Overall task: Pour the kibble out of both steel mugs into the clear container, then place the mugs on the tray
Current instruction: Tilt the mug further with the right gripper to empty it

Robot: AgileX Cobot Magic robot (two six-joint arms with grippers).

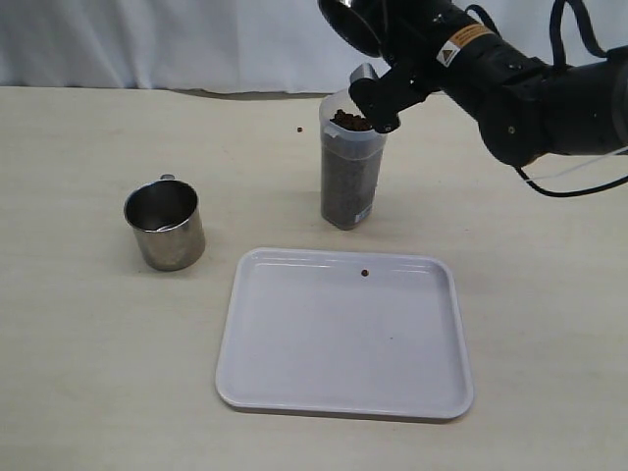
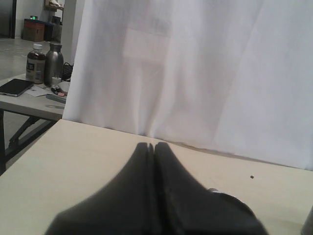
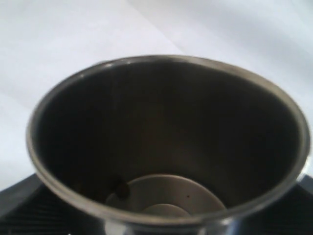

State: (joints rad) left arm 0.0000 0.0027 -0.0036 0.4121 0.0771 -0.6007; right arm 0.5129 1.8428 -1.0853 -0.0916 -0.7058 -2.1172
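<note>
Mug [image 1: 164, 226] left of tray [image 1: 343, 339], container [image 1: 348, 186] behind it.

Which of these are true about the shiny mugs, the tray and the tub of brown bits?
The tall clear plastic container is nearly full of small brown kibble pellets. True.
The flat white rectangular tray holds both mugs. False: only one stray pellet lies on it.
The short shiny steel mug beside the tray stands upright. True.
The right end effector is empty. False: it holds the second steel mug.
</note>
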